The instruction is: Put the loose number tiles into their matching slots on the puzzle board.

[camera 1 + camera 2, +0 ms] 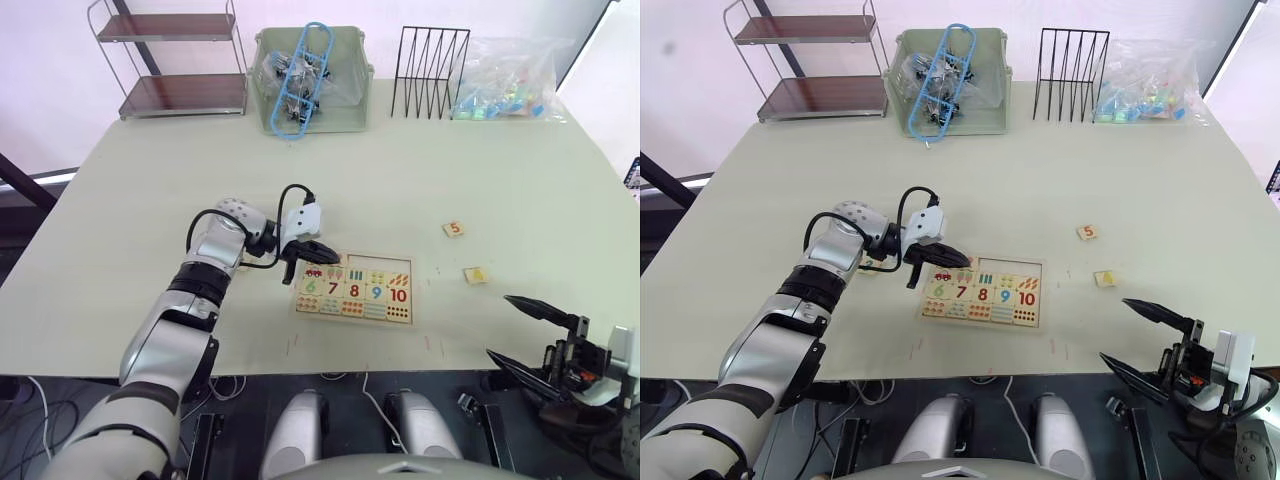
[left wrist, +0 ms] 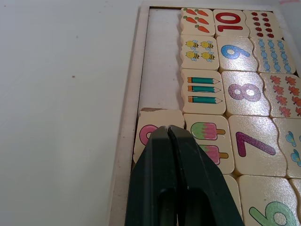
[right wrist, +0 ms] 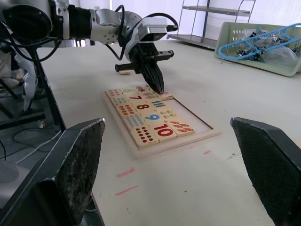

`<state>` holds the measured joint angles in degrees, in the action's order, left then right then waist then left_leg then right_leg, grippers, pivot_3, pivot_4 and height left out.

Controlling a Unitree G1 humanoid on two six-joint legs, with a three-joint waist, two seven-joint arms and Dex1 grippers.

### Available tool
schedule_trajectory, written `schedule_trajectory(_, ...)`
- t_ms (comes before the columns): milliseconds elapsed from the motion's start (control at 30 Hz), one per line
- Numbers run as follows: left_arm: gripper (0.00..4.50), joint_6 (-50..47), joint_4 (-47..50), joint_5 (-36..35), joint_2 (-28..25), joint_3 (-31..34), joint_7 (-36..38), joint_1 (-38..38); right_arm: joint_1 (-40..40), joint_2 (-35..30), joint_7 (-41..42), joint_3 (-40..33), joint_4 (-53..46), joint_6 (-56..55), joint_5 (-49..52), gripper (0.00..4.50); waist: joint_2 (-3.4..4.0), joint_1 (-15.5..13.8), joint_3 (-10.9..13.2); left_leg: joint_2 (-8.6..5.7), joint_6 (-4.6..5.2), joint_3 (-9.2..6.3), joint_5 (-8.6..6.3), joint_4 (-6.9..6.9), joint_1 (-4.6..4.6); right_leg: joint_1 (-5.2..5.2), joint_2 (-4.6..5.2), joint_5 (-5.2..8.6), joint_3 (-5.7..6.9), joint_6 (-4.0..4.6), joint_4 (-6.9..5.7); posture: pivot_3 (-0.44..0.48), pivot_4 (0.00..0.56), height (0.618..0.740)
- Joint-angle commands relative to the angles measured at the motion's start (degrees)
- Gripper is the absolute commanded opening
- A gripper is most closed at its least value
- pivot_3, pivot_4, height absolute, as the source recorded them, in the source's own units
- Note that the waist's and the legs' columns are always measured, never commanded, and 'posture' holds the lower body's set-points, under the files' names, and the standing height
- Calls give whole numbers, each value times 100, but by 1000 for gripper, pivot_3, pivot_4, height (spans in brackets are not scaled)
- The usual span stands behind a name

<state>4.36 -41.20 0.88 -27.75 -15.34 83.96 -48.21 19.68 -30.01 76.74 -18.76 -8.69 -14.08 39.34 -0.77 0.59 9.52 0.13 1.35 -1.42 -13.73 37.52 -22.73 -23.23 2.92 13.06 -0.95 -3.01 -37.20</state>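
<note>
The left gripper [image 2: 168, 128] has its fingers pressed together with nothing between them, the tips resting on a number tile [image 2: 157, 134] with a pink digit that lies at the far side of the puzzle board [image 1: 355, 287]. That tile sits slightly askew, overlapping the end of the bare slot row [image 2: 161, 61], which runs straight ahead of the fingertips along the board's rim. Judgement: this is a push to seat the tile, and the row's long axis lines up with the fingers, so any correction is a small nudge, not a lift. The right gripper [image 1: 530, 335] hangs at the worktop [image 1: 520, 170] edge, fingers spread wide and empty. Two loose tiles lie well to the right of the board: the 5 tile [image 1: 453, 229] and a yellow-marked tile [image 1: 476, 274], digit unreadable. Both lie nearer the right arm. Another small piece [image 3: 124, 72] lies beyond the left gripper.
</note>
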Motion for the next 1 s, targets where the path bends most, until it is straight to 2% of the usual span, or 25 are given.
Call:
schedule_trajectory(33, 44, -26, 21, 28, -105, -30, 41, 100, -17, -40, -19, -131, -93, -33, 87, 4500, 0, 3, 0, 0, 0, 0, 0, 0, 1, 0, 0, 0, 0, 0, -1, 0, 150, 740)
schedule_trajectory(233, 44, -253, 202, -302, -53, 208, 58, 28, -83, -35, -9, -122, -42, -31, 89, 4500, 0, 1, 0, 0, 0, 0, 0, 0, 1, 0, 0, 0, -1, 0, -2, 0, 150, 740)
schedule_trajectory(433, 44, -1079, 1125, -1041, -191, 659, 239, 279, -217, 10, -41, -144, 90, -12, 155, 4500, 0, 3, 0, 3, 0, -2, 0, 0, -1, 0, 0, 0, 0, 0, -2, 0, 150, 740)
schedule_trajectory(567, 44, -1630, 1827, -1540, -460, 1020, 257, 639, -281, 5, -20, -158, 175, 2, 187, 4500, 1, 13, 0, 4, 0, -6, 0, 0, 1, 0, 0, 0, -3, 0, -3, 0, 150, 740)
schedule_trajectory(800, 44, -2342, 2882, -1965, -1145, 1955, -688, 1781, -384, -7, -141, -204, 309, 141, 269, 4500, 1, 23, 0, 20, 0, -21, 0, 0, 11, -2, 1, 2, -13, 4, -16, 0, 150, 740)
schedule_trajectory(1000, 44, -2602, 3799, -2373, -1287, 2841, -1597, 2895, -622, -71, -362, -227, 598, 178, 64, 4500, 1, -51, 0, 18, -1, -22, 0, 0, 12, -2, 16, 3, -11, 4, -17, 0, 150, 740)
